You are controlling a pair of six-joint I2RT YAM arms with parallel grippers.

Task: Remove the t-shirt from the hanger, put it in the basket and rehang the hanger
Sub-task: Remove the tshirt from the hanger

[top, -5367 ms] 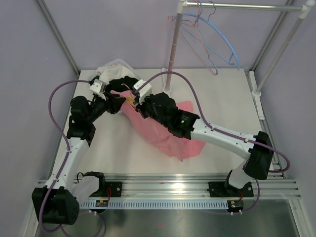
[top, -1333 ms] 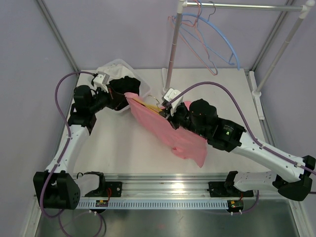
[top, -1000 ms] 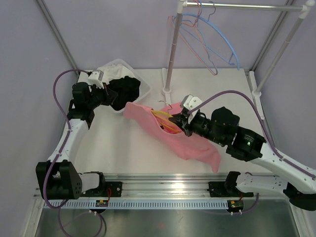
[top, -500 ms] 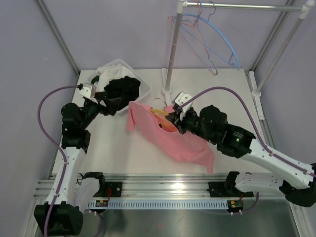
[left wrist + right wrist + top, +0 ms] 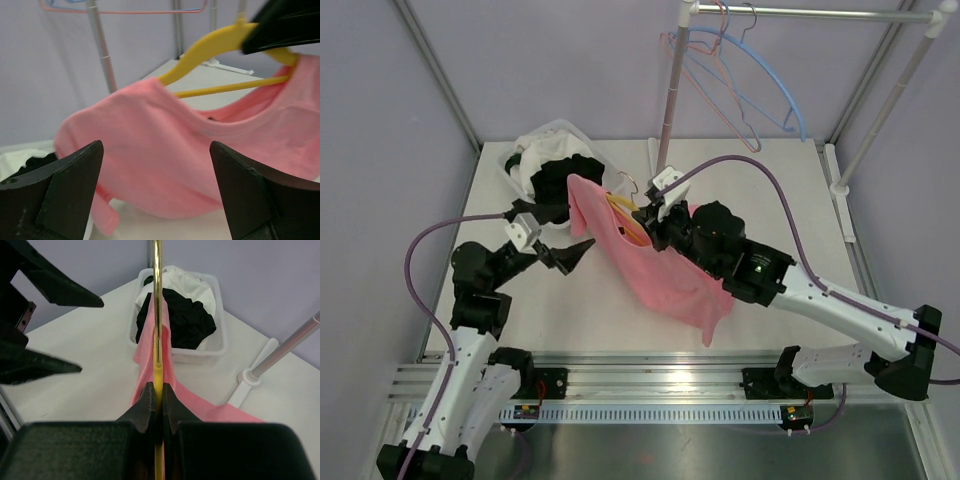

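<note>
Your left gripper (image 5: 578,256) has backed off, jaws wide apart, the pink t-shirt (image 5: 165,150) hanging just ahead of them; your right gripper (image 5: 157,390) stays clamped on the yellow hanger (image 5: 215,45), raised; the shirt is still threaded, so regrip.
</note>
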